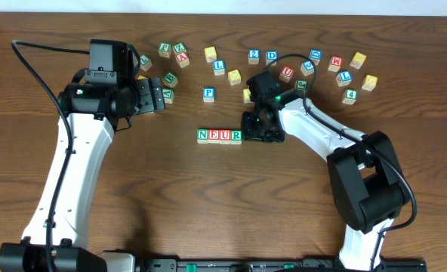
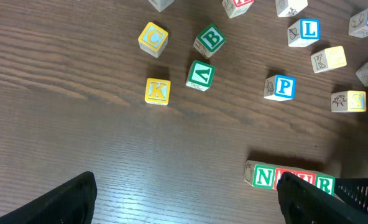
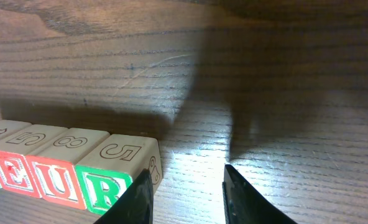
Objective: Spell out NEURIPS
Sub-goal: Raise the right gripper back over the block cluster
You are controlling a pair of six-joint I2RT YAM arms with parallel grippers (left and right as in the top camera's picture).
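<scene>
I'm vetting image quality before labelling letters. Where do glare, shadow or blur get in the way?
Right wrist view: a bright glare patch on the table beside the R cube, a broad dark shadow above it; letters legible. Left wrist view: even light, the P cube crisp. Overhead view: even light, soft shadows, the NEUR row small but readable.

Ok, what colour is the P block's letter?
Blue, on the P block, clearest in left wrist view.

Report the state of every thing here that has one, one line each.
Left gripper, open, empty, above the table.
Right gripper, slightly open, empty, at the row's R end.
NEUR row, four cubes touching in a line.
P cube, loose, apart from the row.
Other cubes, loose, scattered.
</scene>
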